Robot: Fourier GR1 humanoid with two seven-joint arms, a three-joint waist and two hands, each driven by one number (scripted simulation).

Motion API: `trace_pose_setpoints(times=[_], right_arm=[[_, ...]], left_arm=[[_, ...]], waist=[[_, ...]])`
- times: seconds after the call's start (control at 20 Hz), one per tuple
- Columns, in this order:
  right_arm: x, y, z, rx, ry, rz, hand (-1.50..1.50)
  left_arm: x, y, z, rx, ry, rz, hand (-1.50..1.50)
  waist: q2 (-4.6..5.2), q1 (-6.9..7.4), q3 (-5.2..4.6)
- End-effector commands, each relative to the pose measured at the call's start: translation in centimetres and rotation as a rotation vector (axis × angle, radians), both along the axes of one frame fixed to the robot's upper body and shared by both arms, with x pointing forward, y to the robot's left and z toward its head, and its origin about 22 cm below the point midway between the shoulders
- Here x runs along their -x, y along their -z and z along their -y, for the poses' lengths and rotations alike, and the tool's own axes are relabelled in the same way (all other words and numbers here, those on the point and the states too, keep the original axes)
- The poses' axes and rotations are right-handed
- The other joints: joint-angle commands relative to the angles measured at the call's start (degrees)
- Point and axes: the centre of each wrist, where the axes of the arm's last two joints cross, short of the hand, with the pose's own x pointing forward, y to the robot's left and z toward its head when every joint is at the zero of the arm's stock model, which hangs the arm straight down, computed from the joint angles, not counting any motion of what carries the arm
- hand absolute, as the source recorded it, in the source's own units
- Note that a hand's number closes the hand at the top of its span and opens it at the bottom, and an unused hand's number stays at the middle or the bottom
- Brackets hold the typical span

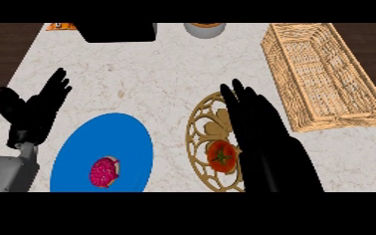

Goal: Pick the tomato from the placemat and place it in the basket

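Tomato (221,156): red, green stalk end up, lying on the placemat's lower half; its right side is in view, just left of the right hand.
Placemat (204,129): round, gold openwork; its right part is hidden under the right hand and its lower rim is cut off at the picture's bottom.
Right hand (266,144): black, stretched flat over the placemat, fingers (236,95) straight and close together, pointing away from the robot; curled round nothing. Whether it touches the tomato cannot be told.
Left hand (35,112): near the left edge, fingers up and relaxed, holding nothing; grey forearm partly cut off below.
Basket (317,74): woven, long, at the right of the desk, apart from the placemat; nothing seen inside.
Plate (110,144): blue, left of the placemat, lower rim cut off; a pink doughnut (104,172) lies on it.
Far edge: black box (119,31) and grey cup (205,29), both cut off at the top; an orange item (61,26) at the corner, too little showing to identify.
Open room: bare desk (147,74) between the far items and the plate and placemat.
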Motion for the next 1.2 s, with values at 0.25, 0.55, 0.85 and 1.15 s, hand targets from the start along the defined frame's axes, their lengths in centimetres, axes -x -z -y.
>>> trace_pose_setpoints(times=[0.25, 0.55, 0.85, 1.15], right_arm=[[6.2, -1.0, 2.1, -0.033, 0.135, -0.019, -1.50], [5.5, 2.9, 2.2, 0.001, 0.124, 0.008, -1.50], [3.6, 8.1, 0.5, -0.020, 0.143, 0.084, -1.50], [1.8, 11.6, -0.3, -0.132, 0.154, 0.107, -1.50]], left_arm=[[-1.3, -0.2, 1.4, 0.003, 0.014, 0.027, 0.00], [-0.4, 0.1, 2.6, 0.018, 0.035, 0.012, 0.00], [-0.9, -0.4, 0.5, -0.004, 0.027, 0.028, 0.00], [-1.7, -1.1, 2.7, 0.010, 0.039, 0.017, 0.00]], waist=[[0.77, 0.44, 0.13], [0.93, 1.27, 0.25], [1.11, 1.64, 0.25], [1.12, 1.82, 0.23]])
